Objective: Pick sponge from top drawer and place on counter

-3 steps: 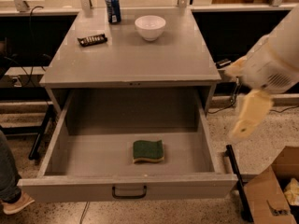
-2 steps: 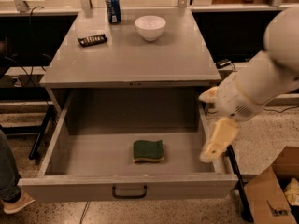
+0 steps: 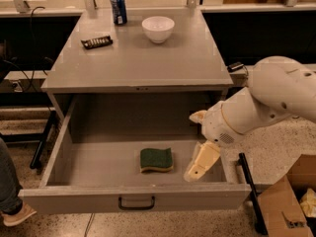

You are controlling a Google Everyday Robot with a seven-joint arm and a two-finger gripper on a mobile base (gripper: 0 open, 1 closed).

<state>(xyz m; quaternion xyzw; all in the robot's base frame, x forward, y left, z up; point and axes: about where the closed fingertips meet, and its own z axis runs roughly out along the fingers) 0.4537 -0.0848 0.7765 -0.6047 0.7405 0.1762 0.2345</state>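
The sponge (image 3: 156,160), dark green on top with a yellow layer below, lies flat on the floor of the open top drawer (image 3: 133,197), a little right of centre. My gripper (image 3: 196,147) is open and empty, inside the drawer's right part, just right of the sponge and not touching it. One cream finger (image 3: 201,162) points down toward the drawer floor. The white arm (image 3: 266,105) reaches in from the right. The grey counter (image 3: 143,58) sits above the drawer.
On the counter stand a blue can (image 3: 118,8) at the back, a white bowl (image 3: 158,29) and a dark snack bar (image 3: 97,42) at the left. A cardboard box (image 3: 291,201) sits on the floor at right. A person's leg (image 3: 10,191) is at the left edge.
My arm has swung left and down from beside the cabinet into the drawer's right side, bringing the gripper close to the sponge. The sponge has not moved.
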